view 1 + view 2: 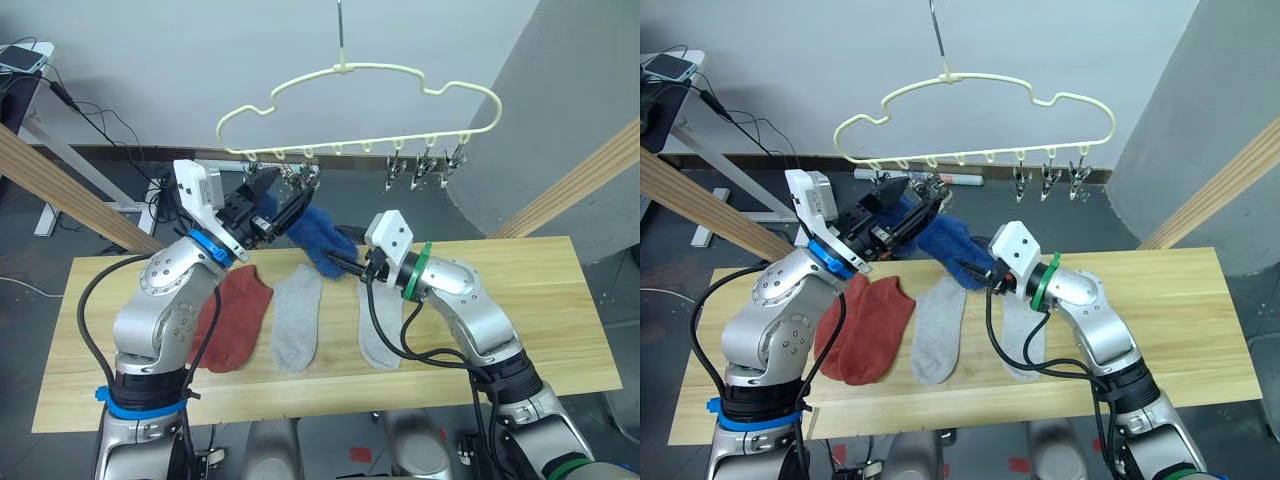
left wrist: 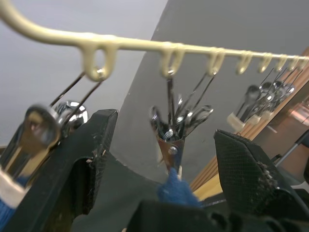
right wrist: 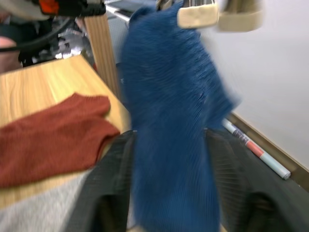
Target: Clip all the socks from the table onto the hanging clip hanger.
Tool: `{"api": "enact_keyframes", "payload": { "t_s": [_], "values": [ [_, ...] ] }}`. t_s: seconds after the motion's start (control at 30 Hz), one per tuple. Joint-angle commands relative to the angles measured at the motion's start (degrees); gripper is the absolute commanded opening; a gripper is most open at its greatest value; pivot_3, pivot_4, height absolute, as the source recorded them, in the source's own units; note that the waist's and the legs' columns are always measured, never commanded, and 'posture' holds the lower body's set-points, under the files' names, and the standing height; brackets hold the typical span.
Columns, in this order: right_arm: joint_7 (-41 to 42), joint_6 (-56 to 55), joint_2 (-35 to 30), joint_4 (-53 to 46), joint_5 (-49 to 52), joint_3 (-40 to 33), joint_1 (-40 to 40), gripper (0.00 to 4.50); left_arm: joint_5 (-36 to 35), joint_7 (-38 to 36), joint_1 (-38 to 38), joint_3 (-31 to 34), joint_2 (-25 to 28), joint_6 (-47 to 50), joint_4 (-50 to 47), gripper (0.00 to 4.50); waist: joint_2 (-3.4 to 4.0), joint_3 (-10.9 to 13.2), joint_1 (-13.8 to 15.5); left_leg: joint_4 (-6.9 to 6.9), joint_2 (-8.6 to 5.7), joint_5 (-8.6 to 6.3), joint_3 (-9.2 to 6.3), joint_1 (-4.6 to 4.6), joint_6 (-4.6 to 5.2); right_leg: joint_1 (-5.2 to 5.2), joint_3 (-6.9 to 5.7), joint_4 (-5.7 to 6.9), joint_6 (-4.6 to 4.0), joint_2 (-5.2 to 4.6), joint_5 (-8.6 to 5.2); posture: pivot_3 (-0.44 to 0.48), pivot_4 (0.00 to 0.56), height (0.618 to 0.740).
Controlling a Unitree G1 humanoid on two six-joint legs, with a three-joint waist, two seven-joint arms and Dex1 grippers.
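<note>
Socks lie in a row on the pale plank surface (image 1: 560, 300), toes toward the robot. From the left: rust-red socks (image 1: 238, 318), soft and ribbed, overlapping each other; a light grey sock (image 1: 296, 318); a second grey sock (image 1: 377, 325), partly under the right arm's cable.

Left pincer (image 1: 283, 200) is raised to the row of silver clips (image 2: 175, 126) under the cream wire hanger (image 1: 360, 100), whose outline is cloud-shaped with small loops along the lower bar. Its black fingers (image 2: 77, 164) stand wide apart, one on each side of a clip. A tuft of blue fabric sits at that clip's tip, in the left wrist view.

Blue sock (image 1: 318, 238), fuzzy and knitted, hangs slanted from the left end of the clip row down toward the surface. Right pincer (image 1: 345, 265) is letting go of the sock's lower end, its two dark fingers (image 3: 108, 183) opening on either side of the fabric.

Three more clips (image 1: 425, 170) hang free at the right end of the hanger.
</note>
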Motion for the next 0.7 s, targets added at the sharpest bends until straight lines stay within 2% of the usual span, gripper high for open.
{"api": "enact_keyframes", "payload": {
  "t_s": [0.03, 0.13, 0.23, 0.4, 0.7],
  "values": [
    [2.17, 0.39, -3.64, -5.05, 0.53, -1.28, 2.85, 2.24, 2.58, -0.51, 1.21, 0.59, 1.13, -3.56, -1.55, 3.61, 0.00, 0.00, 0.20, 0.00, -0.01, 0.00, 0.00, 0.00, 0.00, 0.00, -0.01, 0.00, 0.00, -0.01, 0.00, -0.215, 0.369, 0.730],
    [3.27, 1.58, -6.64, -7.89, 1.76, -2.83, 4.67, 2.24, 4.13, -1.33, 2.08, 0.07, 1.20, -6.03, -1.60, 3.61, 0.00, 0.00, 0.21, 0.00, -0.01, 0.00, 0.03, -0.01, 0.00, 0.01, 0.03, -0.02, 0.00, -0.04, 0.00, -0.214, 0.367, 0.730],
    [5.71, 6.21, -12.35, -16.27, 6.05, -8.00, 7.94, 2.24, 7.17, -1.93, 4.73, -0.92, 1.14, -10.36, -3.08, 3.61, 0.00, 0.00, 0.26, -0.01, -0.02, 0.00, 0.02, -0.01, 0.00, -0.01, 0.03, 0.00, 0.00, -0.05, 0.00, -0.212, 0.365, 0.730],
    [5.51, 13.43, -18.22, -25.77, 12.63, -16.48, 11.20, 2.24, 11.62, 0.21, 8.03, -3.48, -1.46, -15.50, -3.83, 3.61, 0.00, 0.00, 0.29, 0.00, -0.03, -0.04, 0.01, -0.01, 0.07, 0.02, 0.02, -0.01, 0.00, -0.04, 0.00, -0.222, 0.359, 0.730],
    [1.48, 22.68, -21.73, -33.62, 19.87, -24.48, 12.95, 2.24, 15.30, 4.83, 8.31, -4.48, -6.56, -19.80, -3.44, 3.61, -0.02, -0.01, 0.10, 0.03, -0.06, -0.12, 0.02, -0.01, 0.21, 0.04, 0.05, 0.00, 0.00, -0.02, 0.00, -0.241, 0.356, 0.730]
  ]
}}
